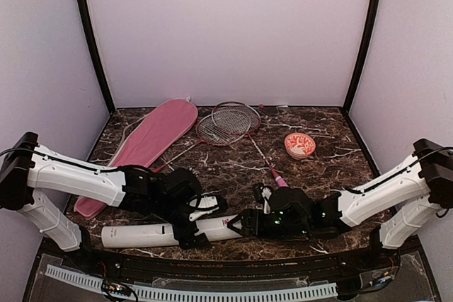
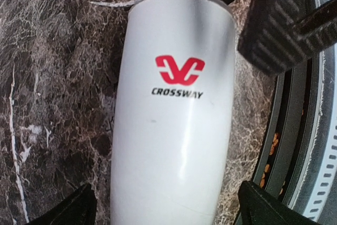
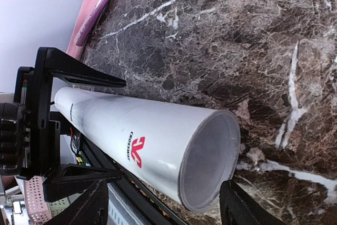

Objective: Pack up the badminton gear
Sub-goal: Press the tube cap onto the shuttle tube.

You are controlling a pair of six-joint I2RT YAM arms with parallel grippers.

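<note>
The white tube (image 1: 141, 235) with a red logo lies on its side along the table's near edge. My left gripper (image 1: 192, 230) straddles it, open. In the left wrist view the tube (image 2: 174, 114) runs up the middle, and marble shows between it and each of my fingertips (image 2: 68, 209). My right gripper (image 1: 244, 225) is open at the tube's open end (image 3: 208, 162), one finger on each side; the inside looks grey. Two red-framed rackets (image 1: 228, 124) lie crossed at the back. The pink bag (image 1: 148, 139) lies at the back left.
A red and white patterned bowl (image 1: 299, 145) sits at the back right. A pink racket handle (image 1: 279, 180) ends just behind my right arm. The black rail (image 1: 212, 263) of the table's near edge runs right beside the tube. Purple walls close off three sides.
</note>
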